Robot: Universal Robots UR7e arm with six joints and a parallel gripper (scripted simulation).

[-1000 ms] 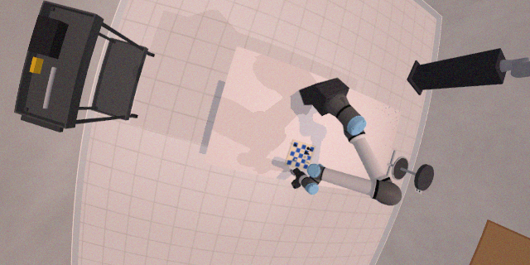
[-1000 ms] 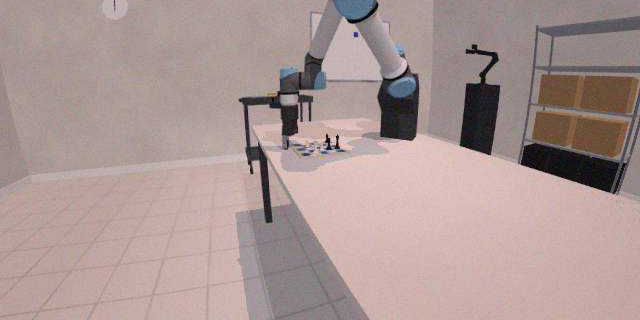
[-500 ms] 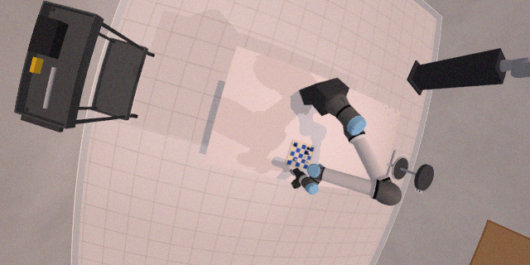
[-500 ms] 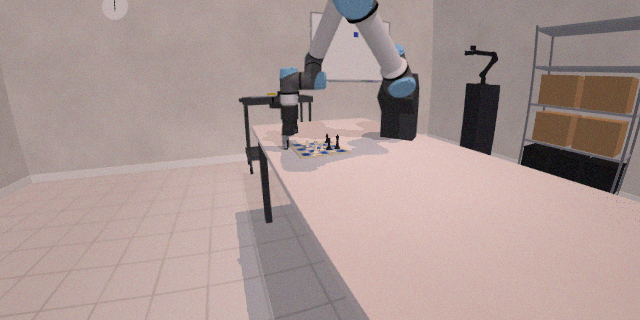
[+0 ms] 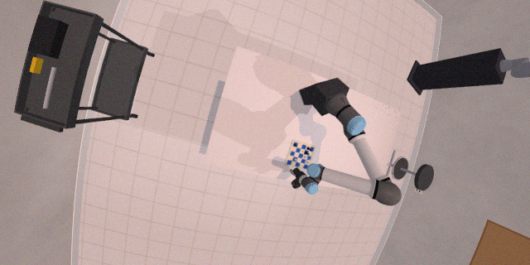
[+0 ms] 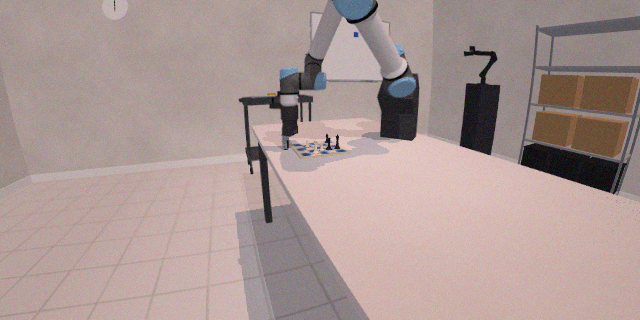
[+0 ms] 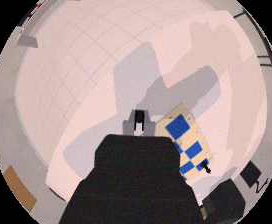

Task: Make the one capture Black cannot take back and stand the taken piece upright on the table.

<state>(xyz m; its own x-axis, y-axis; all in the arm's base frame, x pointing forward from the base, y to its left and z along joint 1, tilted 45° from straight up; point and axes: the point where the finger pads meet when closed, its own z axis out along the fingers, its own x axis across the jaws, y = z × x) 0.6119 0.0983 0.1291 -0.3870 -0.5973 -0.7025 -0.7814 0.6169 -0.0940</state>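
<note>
Gripper around seemingly upright piece

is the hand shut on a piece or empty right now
Shut on a piece. The hand hangs low beside the board, over the table, fingers closed around a small piece; its colour and kind are too small to tell.
</note>
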